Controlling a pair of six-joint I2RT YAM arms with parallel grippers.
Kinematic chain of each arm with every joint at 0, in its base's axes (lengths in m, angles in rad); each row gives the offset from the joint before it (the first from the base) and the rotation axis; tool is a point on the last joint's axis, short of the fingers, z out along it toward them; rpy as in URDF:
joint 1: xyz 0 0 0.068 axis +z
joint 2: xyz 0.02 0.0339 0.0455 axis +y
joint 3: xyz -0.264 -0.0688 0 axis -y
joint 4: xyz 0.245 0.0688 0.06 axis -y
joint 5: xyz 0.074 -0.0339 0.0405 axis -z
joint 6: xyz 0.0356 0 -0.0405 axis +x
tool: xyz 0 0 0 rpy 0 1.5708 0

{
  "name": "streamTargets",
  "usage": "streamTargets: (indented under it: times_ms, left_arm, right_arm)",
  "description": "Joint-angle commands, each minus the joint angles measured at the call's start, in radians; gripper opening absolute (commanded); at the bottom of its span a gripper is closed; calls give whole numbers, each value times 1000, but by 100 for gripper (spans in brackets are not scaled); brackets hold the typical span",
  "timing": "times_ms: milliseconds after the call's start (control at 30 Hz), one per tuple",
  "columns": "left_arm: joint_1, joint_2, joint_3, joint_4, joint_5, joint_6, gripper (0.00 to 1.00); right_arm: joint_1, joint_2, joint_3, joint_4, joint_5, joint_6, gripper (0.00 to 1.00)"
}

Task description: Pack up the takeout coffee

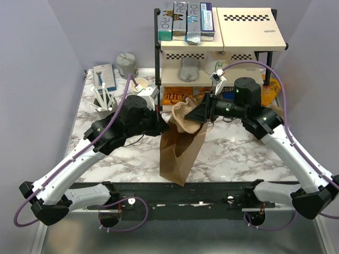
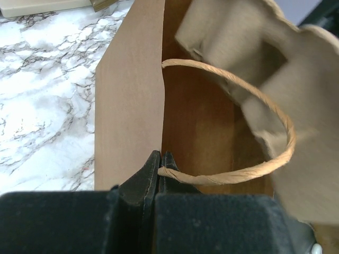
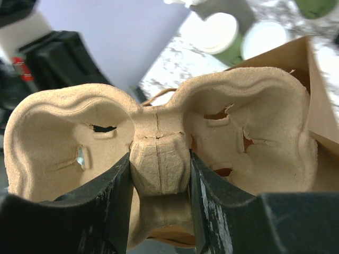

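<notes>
Small cream-and-green paper takeout coffee cup with a white round lid (image 3: 217, 33) stands on the marble table (image 1: 238, 153) beyond the bag, apart from both arms.
Left gripper (image 2: 159, 168) is clenched on the brown paper bag (image 1: 177, 153) rim; right gripper (image 3: 160, 174) grasps the tan moulded-pulp cup carrier (image 3: 249, 132) by its centre ridge, at the bag's mouth.

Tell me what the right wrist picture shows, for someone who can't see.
The right hand pinches the middle ridge of a tan cardboard cup carrier, whose two cup wells are empty. A brown paper bag shows at the right edge.
</notes>
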Motion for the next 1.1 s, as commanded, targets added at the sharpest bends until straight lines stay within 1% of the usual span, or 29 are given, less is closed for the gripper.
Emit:
streamTargets:
  times_ms: [0, 67, 100, 167, 300, 333, 400, 467, 500, 567, 600, 633, 700, 900, 967, 1067]
  left_arm:
    - [0, -26, -12, -3, 17, 21, 0]
    - [3, -29, -10, -9, 8, 28, 0]
    - [4, -32, -10, -12, 5, 30, 0]
    - [6, -35, -9, -12, 9, 35, 0]
    - [10, -27, 3, -26, 8, 44, 0]
    - [12, -21, 3, -26, 11, 44, 0]
    - [13, -15, 8, -26, 23, 45, 0]
    - [17, -7, 8, -21, 29, 45, 0]
    - [17, -4, 9, -21, 35, 47, 0]
    - [21, 1, 16, -20, 35, 45, 0]
    - [23, 4, 19, -21, 35, 45, 0]
    - [21, 7, 23, -21, 35, 44, 0]
    - [23, 10, 31, -23, 37, 41, 0]
    - [21, 31, 45, -11, 44, 30, 0]
    - [23, 39, 46, -11, 52, 33, 0]
    - [23, 45, 49, -5, 60, 36, 0]
  right_arm:
    - [-6, 25, 110, -172, 139, -139, 45]
    - [-7, 40, 130, -220, 160, -215, 45]
    - [-7, 46, 150, -272, 207, -228, 45]
    - [-7, 52, 149, -294, 235, -255, 45]
    - [-6, 66, 157, -346, 224, -410, 45]
    - [-6, 66, 160, -352, 252, -421, 45]
    - [-4, 65, 158, -361, 253, -473, 45]
    - [1, 59, 154, -360, 264, -482, 45]
    - [7, 62, 157, -375, 254, -513, 45]
    - [31, 74, 167, -397, 273, -522, 45]
    - [45, 80, 186, -435, 287, -574, 45]
    - [71, 88, 196, -453, 334, -584, 45]
    - [91, 105, 204, -482, 367, -601, 46]
    - [109, 111, 186, -473, 398, -610, 46]
    - [140, 129, 204, -498, 468, -611, 46]
    - [203, 166, 222, -533, 520, -634, 48]
